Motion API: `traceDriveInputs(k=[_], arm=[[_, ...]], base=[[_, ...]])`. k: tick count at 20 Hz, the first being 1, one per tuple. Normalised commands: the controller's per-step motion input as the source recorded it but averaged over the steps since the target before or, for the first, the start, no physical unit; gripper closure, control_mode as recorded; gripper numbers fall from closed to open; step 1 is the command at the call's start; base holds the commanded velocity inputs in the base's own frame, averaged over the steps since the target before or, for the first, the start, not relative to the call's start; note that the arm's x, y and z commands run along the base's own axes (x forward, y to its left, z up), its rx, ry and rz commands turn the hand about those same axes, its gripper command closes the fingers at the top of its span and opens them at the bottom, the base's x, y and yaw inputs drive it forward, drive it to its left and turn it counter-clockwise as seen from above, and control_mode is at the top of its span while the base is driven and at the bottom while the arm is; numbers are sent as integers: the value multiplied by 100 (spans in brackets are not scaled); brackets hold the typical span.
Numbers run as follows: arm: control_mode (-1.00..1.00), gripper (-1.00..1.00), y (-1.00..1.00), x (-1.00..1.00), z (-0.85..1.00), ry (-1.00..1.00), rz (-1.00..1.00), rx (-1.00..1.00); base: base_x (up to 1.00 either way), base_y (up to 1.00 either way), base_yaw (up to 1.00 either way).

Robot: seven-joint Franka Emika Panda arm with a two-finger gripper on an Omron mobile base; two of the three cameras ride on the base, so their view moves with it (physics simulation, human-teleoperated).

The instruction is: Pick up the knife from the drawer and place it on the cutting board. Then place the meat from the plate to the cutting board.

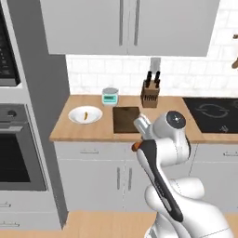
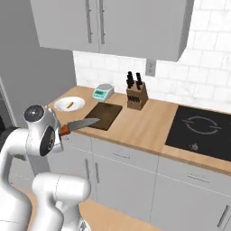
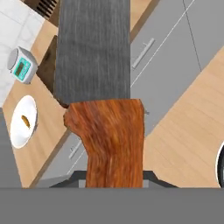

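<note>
Holding the knife (image 2: 80,124) by its orange-brown handle, your claw (image 2: 63,131) sits clenched on it just off the front edge of the table (image 2: 144,126), out over the cabinet fronts. In the right base view the grey blade runs level from the handle and points toward the cutting board (image 2: 104,115); its tip reaches over the board's near corner, but you cannot tell from these views whether it touches. In the hand view the handle (image 3: 111,140) rises between the fingers and the wide blade covers most of what lies ahead.

The cutting board lies flat on the table, dark brown, with nothing on it apart from the blade tip above. Just beside it, toward the wall oven (image 1: 18,148), sits the plate (image 1: 79,118), white and round. The meat (image 1: 85,115), a thin orange-yellow strip, lies near the plate's middle; you see it again in the hand view (image 3: 25,121).

Behind plate and board, against the tiled wall, stands a small kitchen scale (image 1: 110,96) with a teal face. A knife block (image 1: 150,93) with black handles stands behind the board's far corner. A black cooktop (image 2: 200,131) is set into the table well apart on the other side. The cabinet drawers below read as closed.
</note>
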Motion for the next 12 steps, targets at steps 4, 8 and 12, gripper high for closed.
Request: traceDriveInputs(k=[4, 8, 12], arm=[[100, 100, 0, 0, 0, 0, 0, 0], [100, 100, 0, 0, 0, 0, 0, 0], [100, 100, 0, 0, 0, 0, 0, 0]], base=[[31, 100, -45], [52, 72, -58], [55, 38, -44]])
